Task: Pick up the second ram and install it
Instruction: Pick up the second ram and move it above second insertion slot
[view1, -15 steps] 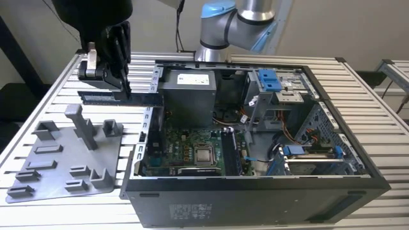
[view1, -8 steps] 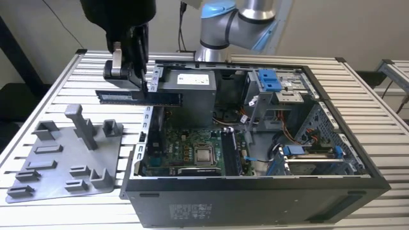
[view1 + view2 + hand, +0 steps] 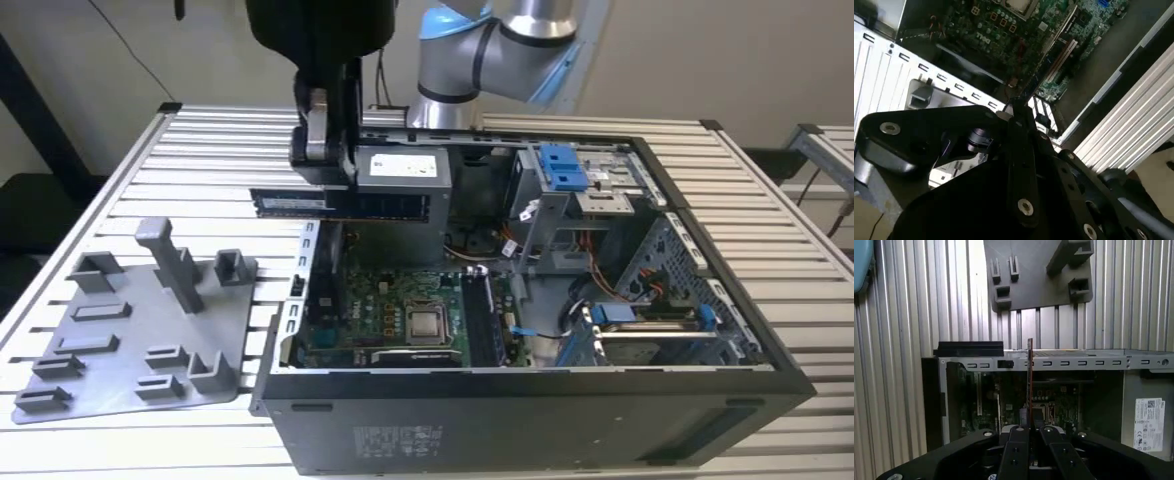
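Observation:
The second ram [image 3: 287, 203] is a long, thin, dark board with a pale label. It hangs level above the back left corner of the open computer case [image 3: 534, 425], just in front of the grey power-supply box [image 3: 407, 170]. My gripper [image 3: 331, 182] comes down from above and is shut on it near its middle. In the first wrist view the ram [image 3: 1030, 370] appears edge-on, rising from between the closed fingers [image 3: 1019, 440] of the gripper [image 3: 1029, 429], with the motherboard [image 3: 1054, 405] below it. That motherboard [image 3: 400, 310] lies inside the case with its processor socket [image 3: 427, 322] showing.
On the slatted table, at the exterior view's left of the case, lies a grey plastic tray [image 3: 134, 330] with upright posts. Inside the case are a drive cage with blue clips [image 3: 567, 170], cables and a blue-handled bracket [image 3: 621, 315]. The case walls [image 3: 287, 330] rise around the motherboard.

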